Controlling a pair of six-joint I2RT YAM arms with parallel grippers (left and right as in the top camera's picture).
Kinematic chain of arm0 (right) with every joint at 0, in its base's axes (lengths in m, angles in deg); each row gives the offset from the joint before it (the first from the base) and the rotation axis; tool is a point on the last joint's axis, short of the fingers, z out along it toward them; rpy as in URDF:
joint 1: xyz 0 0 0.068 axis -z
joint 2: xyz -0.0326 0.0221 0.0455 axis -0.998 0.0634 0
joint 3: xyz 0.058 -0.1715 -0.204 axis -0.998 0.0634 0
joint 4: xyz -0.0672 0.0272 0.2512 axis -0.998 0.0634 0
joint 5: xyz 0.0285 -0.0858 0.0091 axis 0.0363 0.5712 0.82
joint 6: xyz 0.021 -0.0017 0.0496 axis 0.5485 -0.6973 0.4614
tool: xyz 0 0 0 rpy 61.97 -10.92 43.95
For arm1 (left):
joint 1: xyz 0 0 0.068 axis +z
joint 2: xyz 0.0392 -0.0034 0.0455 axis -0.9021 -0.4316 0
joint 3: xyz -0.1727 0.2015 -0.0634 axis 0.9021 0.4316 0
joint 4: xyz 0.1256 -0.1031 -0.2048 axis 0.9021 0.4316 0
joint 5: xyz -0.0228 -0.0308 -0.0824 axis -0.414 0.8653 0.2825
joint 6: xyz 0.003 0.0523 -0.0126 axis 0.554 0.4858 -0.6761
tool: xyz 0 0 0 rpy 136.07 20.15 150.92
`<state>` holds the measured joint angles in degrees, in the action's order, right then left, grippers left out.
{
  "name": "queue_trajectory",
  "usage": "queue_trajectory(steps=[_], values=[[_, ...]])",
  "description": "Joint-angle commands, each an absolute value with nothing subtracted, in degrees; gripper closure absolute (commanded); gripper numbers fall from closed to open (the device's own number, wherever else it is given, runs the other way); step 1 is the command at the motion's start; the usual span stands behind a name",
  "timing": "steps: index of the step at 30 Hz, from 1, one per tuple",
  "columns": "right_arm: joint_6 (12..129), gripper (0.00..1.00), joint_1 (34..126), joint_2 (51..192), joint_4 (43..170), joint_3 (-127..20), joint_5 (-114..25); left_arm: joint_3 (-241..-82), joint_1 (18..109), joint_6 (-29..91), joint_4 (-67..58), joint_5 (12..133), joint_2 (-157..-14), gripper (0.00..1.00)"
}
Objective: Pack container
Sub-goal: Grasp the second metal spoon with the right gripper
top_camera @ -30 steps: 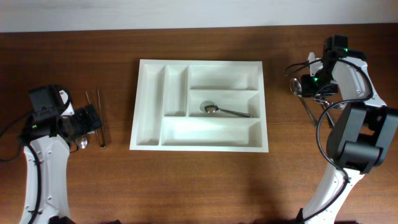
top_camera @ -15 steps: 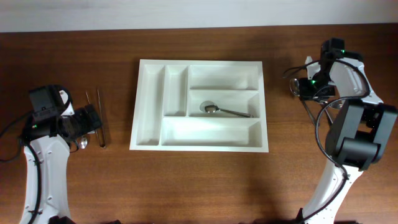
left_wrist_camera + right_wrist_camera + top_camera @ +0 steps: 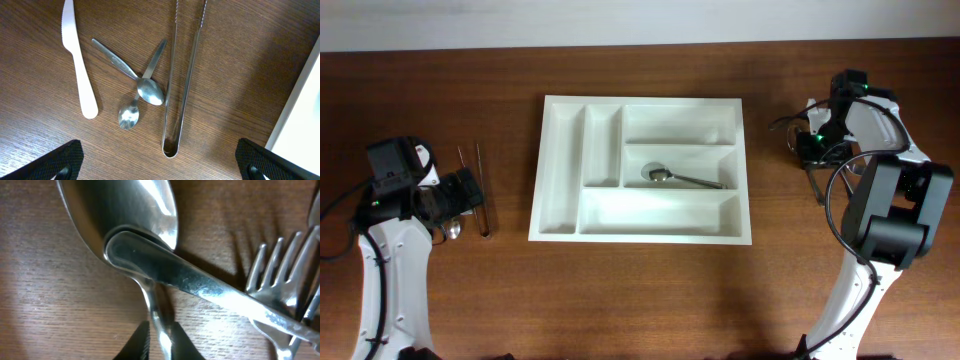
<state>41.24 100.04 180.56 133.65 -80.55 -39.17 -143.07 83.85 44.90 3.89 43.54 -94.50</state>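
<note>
Closest in the right wrist view, the right gripper (image 3: 160, 347) sits at the bottom edge of the frame, one dark fingertip on each side of the thin neck of a big spoon (image 3: 130, 215). The fingertips flank the neck closely, but I cannot tell whether they are clamped on it. The spoon's long axis runs from bottom to top of that frame, bowl farthest. A second steel handle (image 3: 200, 287) lies across the bowl's base, and a fork (image 3: 270, 280) rests at the right edge, so a lift would probably disturb both.

In the left wrist view the left gripper (image 3: 162, 167) is spread wide and holds nothing. Beyond it lie tongs (image 3: 180, 80), two small crossed spoons (image 3: 150, 90) and a white plastic knife (image 3: 77, 60).

From overhead, the tray (image 3: 538, 170) sits in the middle of the table, long side running left to right. One lone spoon (image 3: 665, 176) lies in the middle long compartment. The tray lies left of the right gripper, so I judge the carry goes leftward. Both arms stand about equally near it.

No brand or writing can be read.
</note>
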Motion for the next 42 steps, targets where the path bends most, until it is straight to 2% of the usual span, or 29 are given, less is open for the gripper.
queue_trajectory(steps=[1,4,19,28,42], values=[[42.46,0.89,99.82,181.5,134.26,-80.07,-41.07,-144.27,84.16,45.6,3.74,44.37,-94.74,0.01],[43.29,0.96,99.56,181.5,134.72,-80.07,-41.22,-144.27,84.14,45.6,3.74,44.37,-94.74,0.01],[44.87,0.96,97.24,180.98,136.12,-80.22,-40.2,-144.27,84.14,45.6,3.74,44.37,-94.74,0.01],[45.43,0.96,95.69,174.42,137.12,-81.31,-46.18,-144.27,84.16,45.6,3.74,44.37,-94.74,0.01],[45.63,0.96,91.45,167.56,138.3,-82.69,-46.4,-144.27,84.16,45.6,3.76,44.37,-94.74,0.01]])
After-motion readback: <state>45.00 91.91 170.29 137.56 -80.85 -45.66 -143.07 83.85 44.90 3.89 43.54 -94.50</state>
